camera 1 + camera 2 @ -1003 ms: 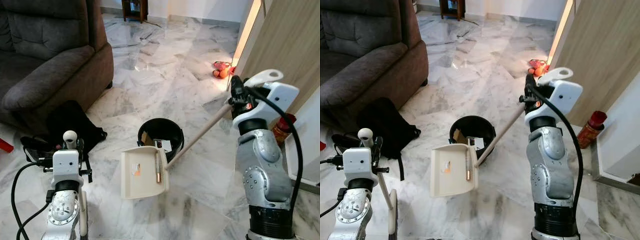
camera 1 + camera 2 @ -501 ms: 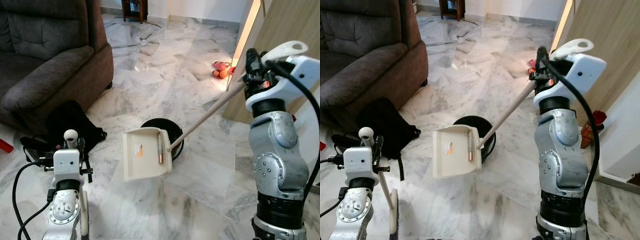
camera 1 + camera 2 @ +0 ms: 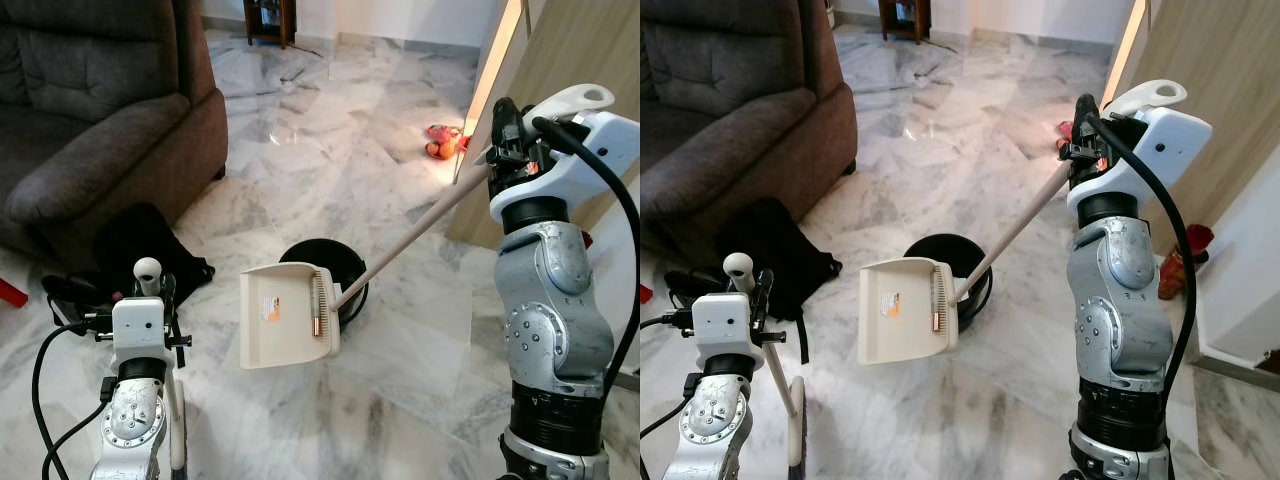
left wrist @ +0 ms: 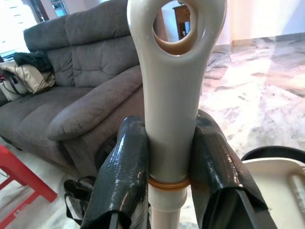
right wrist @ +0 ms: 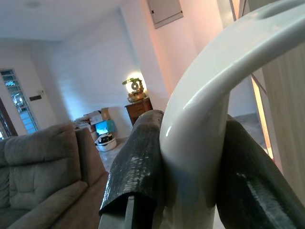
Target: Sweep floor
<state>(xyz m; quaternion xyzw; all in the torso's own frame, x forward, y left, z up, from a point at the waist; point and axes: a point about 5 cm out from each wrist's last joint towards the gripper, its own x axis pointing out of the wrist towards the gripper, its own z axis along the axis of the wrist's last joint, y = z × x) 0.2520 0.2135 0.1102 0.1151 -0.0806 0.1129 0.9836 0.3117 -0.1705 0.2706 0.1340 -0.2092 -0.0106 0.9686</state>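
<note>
My right claw (image 3: 503, 125) is clenched on the long cream handle of the cream plastic dustpan (image 3: 288, 316), which hangs tilted in the air at the near rim of the round black bin (image 3: 345, 268) on the grey-veined marble floor (image 3: 320, 140). My left claw (image 4: 167, 157) grips the cream looped-top broom handle (image 4: 172, 71) upright beside me. I judge this the emptying step; next I should tip the pan steeper over the bin so nothing spills.
</note>
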